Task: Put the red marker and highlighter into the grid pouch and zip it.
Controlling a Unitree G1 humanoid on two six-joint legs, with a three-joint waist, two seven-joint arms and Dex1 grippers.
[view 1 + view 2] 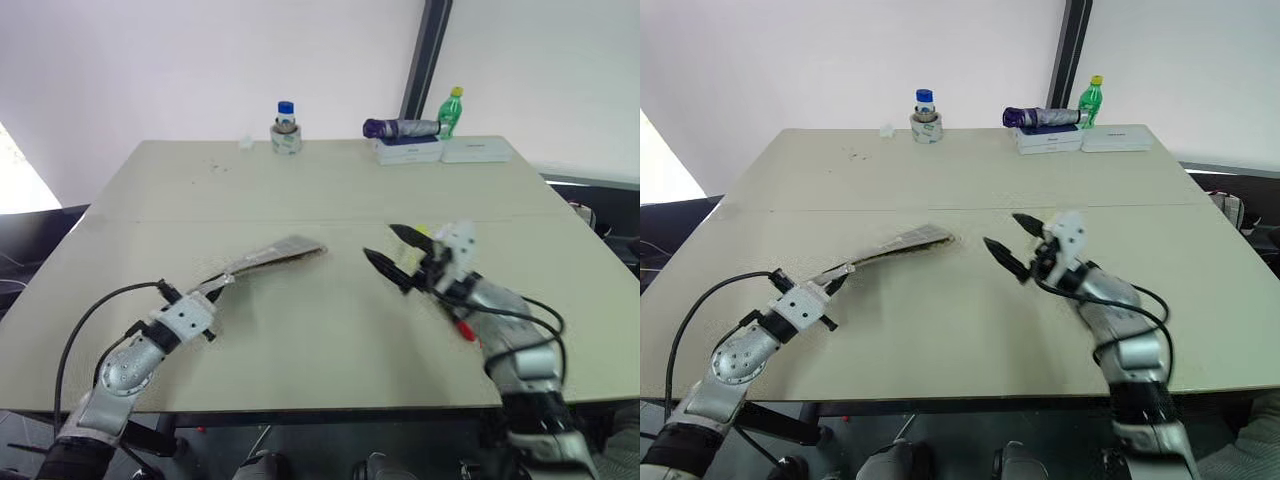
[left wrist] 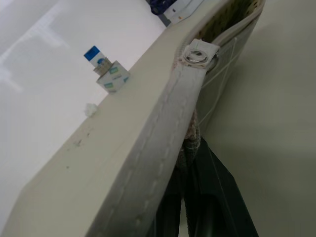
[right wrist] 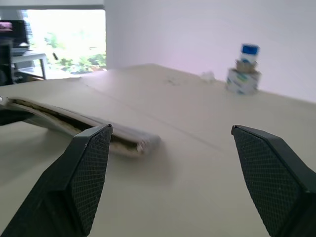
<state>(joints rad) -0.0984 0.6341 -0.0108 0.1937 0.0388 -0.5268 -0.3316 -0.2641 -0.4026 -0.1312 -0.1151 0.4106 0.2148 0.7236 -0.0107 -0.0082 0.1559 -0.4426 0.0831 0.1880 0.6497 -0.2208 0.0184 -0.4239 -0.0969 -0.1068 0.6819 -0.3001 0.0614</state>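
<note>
On the counter (image 1: pixel 330 330), seen from the head cameras, the grid pouch (image 1: pixel 272 256) hangs by one end from the left tool (image 1: pixel 217 290), whose fingers are pressed together on its fabric; the far end is held clear of the surface. The right tool (image 1: pixel 398 255) hovers just beside it, fingers spread and empty. The red marker (image 1: pixel 462 327) peeks out beside the right forearm, and something yellow under the tool may be the highlighter; I cannot tell.

Down the left wrist view, the pinch sits at the pouch's edge, the zipper pull (image 2: pixel 199 52) further along and the mouth gaping slightly.

Along the right wrist view, the pouch's free end lies between the open fingers (image 3: pixel 84 170).

To do this well, I'd say the left should keep the mouth lifted while the right fetches the marker.
</note>
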